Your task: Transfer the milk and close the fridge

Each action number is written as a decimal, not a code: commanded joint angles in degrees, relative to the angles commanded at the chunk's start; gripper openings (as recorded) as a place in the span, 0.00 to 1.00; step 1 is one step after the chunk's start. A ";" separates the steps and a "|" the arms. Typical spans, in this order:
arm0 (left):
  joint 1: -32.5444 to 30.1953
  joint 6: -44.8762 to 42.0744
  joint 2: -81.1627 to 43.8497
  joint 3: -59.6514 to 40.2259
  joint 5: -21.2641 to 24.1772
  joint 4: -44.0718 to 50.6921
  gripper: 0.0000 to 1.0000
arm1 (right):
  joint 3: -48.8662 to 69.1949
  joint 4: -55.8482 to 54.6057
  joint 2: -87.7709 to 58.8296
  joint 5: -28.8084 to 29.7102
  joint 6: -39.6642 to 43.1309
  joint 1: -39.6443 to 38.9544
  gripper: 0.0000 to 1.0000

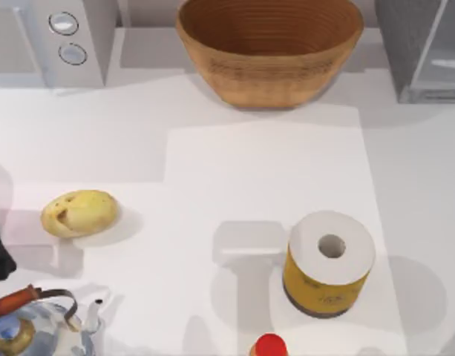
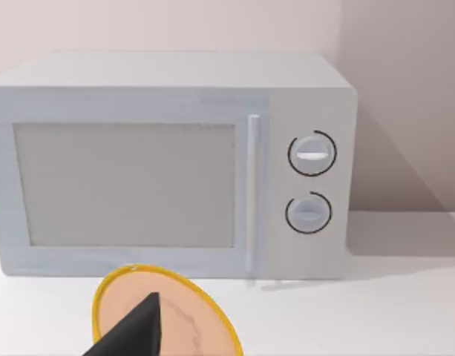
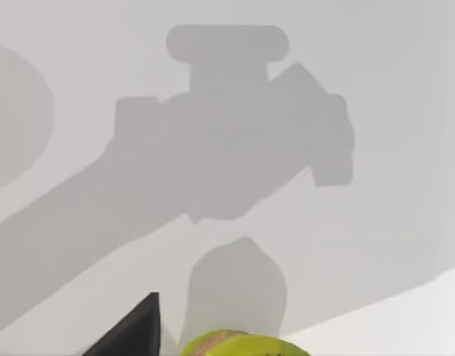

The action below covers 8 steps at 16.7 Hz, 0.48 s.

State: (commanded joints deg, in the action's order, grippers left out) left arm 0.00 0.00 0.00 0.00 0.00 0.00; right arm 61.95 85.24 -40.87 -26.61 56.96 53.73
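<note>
You see the fridge [image 1: 427, 48] at the table's [image 1: 212, 170] far right corner, the paper roll [image 1: 329, 263] near the front edge; you cannot tell either gripper's opening here

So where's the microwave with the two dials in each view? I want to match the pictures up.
Top view: microwave at the far left corner of the table, left of the basket.
Left wrist view: microwave straight ahead, door facing the camera.
Right wrist view: this camera faces a pale surface with an arm's shadow instead.
Shared landmark: the two round dials.
</note>
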 joint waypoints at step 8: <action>0.00 0.00 0.00 0.00 0.00 0.00 1.00 | 11.15 -1.48 -43.47 -19.61 41.05 35.28 1.00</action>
State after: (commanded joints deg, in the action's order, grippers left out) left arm 0.00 0.00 0.00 0.00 0.00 0.00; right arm 73.10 83.76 -84.34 -46.23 98.02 89.01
